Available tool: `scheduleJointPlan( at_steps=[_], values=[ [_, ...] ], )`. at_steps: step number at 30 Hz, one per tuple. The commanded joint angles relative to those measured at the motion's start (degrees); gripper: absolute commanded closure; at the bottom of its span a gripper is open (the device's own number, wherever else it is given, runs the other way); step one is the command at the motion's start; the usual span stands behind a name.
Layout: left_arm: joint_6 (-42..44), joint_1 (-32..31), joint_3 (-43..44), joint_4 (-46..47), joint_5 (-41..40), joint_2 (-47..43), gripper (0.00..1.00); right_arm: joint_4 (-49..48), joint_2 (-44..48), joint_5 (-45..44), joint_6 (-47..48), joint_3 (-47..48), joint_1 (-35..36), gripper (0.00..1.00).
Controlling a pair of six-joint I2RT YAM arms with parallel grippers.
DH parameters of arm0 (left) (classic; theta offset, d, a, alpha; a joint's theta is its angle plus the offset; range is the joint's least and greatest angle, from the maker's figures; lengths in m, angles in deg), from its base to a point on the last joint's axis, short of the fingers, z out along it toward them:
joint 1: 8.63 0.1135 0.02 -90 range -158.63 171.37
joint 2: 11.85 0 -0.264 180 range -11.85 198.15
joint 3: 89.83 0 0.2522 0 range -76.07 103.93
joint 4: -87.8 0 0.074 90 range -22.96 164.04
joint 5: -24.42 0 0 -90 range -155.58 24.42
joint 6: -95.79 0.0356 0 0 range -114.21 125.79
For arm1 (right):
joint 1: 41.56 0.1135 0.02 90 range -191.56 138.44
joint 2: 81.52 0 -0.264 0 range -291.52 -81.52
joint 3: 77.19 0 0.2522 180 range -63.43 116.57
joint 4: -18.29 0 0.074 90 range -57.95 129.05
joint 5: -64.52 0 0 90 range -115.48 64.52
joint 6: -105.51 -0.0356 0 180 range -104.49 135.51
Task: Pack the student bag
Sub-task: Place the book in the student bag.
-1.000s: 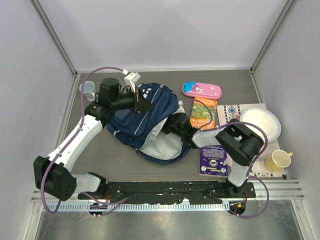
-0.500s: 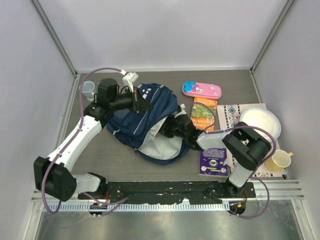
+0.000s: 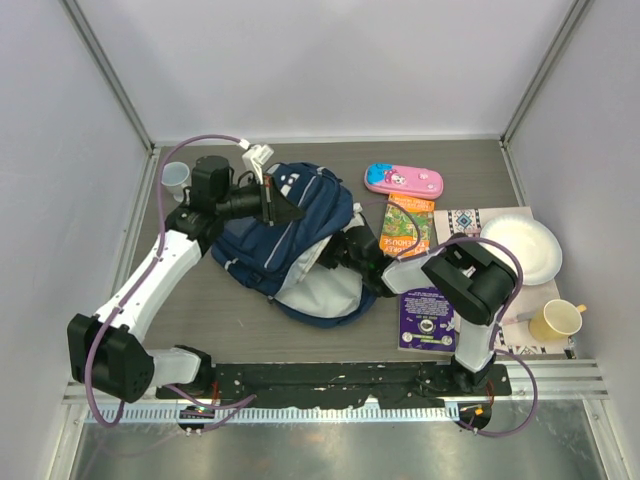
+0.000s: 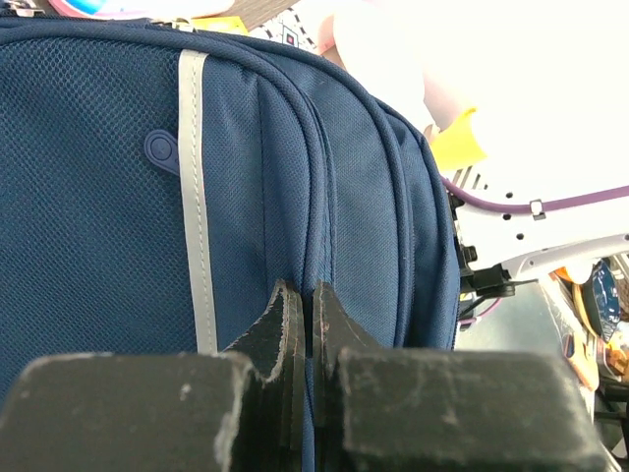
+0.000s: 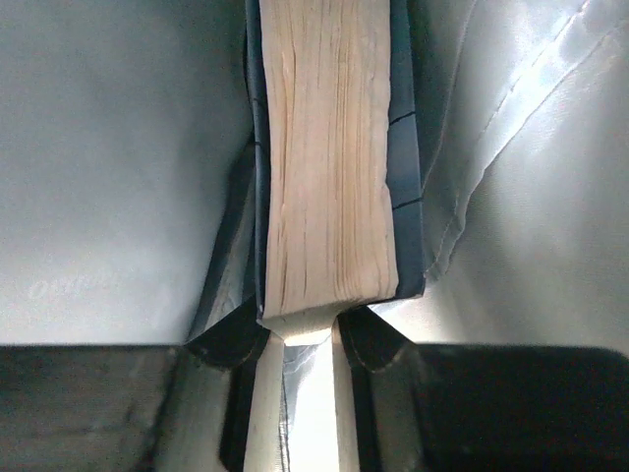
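Big navy blue fabric backpack (image 3: 290, 235) lies in the middle of the dark grey table (image 3: 200, 300), with the left gripper (image 4: 307, 300) pinched tight on its seam. The right gripper (image 5: 307, 339) is inside the pale lining, narrowly apart, with a thick dark-covered book (image 5: 329, 147) at its tips.

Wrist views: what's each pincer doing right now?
Left pincer: closed, pinching the student bag fabric.
Right pincer: tips against a book inside the bag; grip cannot be told.
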Motion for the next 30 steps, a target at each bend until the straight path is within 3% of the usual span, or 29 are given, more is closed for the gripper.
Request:
scheduleJointPlan(
  at_steps=[1, 3, 4, 9, 13, 19, 24, 30],
  values=[
    [2.22, 0.26, 1.67, 4.34, 4.82, -2.15, 1.0, -5.08, 1.07, -2.62, 1.07, 3.03, -0.24, 0.76],
    [5.21, 0.43, 1.76, 1.61, 3.24, -2.59, 1.0, -2.19, 2.65, -2.62, 2.38, 2.15, -0.15, 0.63],
    [6.18, 0.61, 2.02, -1.54, 1.32, -2.68, 1.0, 0.44, 4.84, -2.53, 3.52, 1.54, -0.15, 0.49],
    [11.8, 0.87, 1.67, -10.69, -6.43, -3.47, 1.0, 7.66, 14.69, -4.11, 9.23, -4.52, -0.15, 0.15],
    [12.6, 1.14, 1.14, -14.04, -12.3, -3.12, 1.0, 19.4, 21.2, -2.97, 13.89, -4.44, -0.07, 0.14],
    [15.06, 1.22, 2.19, -18.7, -19.44, -2.15, 1.0, 25.42, 28.67, -1.56, 17.94, -6.81, 0.2, 0.14],
    [16.47, 1.22, 2.11, -22.04, -20.75, -3.03, 1.0, 34.56, 34.2, -11.03, 22.77, -7.87, 0.11, 0.14],
    [15.77, 1.14, -0.44, -22.66, -22.87, -3.29, 1.0, 41.07, 41.85, -13.42, 31.37, -6.99, 0.2, 0.14]
  ],
)
